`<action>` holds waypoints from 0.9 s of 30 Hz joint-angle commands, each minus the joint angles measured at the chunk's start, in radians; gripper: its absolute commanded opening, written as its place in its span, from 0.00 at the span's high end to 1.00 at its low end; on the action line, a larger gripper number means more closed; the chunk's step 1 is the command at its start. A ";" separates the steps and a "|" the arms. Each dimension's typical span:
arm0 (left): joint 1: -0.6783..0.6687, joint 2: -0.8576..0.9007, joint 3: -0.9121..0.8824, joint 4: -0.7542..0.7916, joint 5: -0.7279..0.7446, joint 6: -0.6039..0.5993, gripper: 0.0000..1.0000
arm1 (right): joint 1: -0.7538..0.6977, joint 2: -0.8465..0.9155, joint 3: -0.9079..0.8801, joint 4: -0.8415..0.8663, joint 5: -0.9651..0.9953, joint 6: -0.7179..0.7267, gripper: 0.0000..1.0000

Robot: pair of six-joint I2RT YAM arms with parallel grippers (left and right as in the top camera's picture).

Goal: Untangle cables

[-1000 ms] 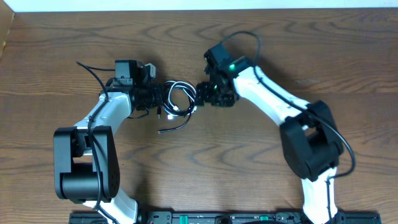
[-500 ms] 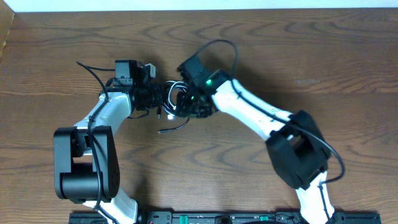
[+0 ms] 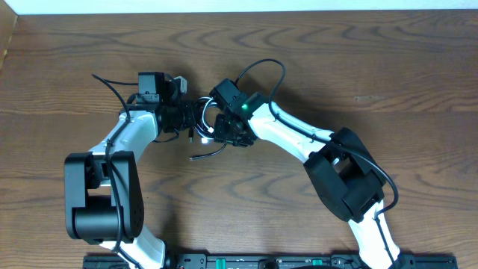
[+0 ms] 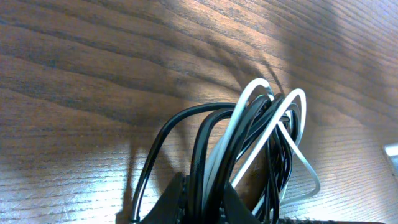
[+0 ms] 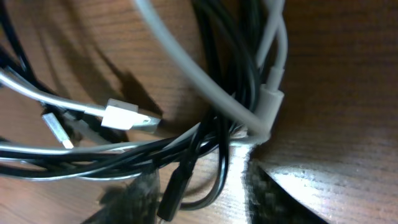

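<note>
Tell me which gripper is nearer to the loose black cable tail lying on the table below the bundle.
Right. The right gripper sits just above the black tail at its right end; the left gripper is farther up-left, clamped on the cables.

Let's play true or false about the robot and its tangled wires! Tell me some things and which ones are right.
1. The cables are black and white. True.
2. The left claw is pinching the cables. True.
3. The table is made of glass. False: it is brown wood.
4. The right claw is far from the cables. False: it is right among them, with some between its fingers.
5. A white plug lies near the right claw. True.
</note>
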 commanded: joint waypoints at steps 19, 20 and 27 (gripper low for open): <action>0.002 -0.013 0.007 0.005 0.026 0.014 0.92 | -0.186 -0.008 -0.025 0.183 -0.588 -0.290 0.99; 0.002 -0.013 0.007 0.005 0.026 0.014 0.93 | -0.198 -0.008 -0.025 0.199 -0.595 -0.290 0.99; 0.002 -0.013 0.007 0.005 0.110 0.040 0.92 | -0.212 -0.007 -0.025 0.322 -0.527 -0.290 0.99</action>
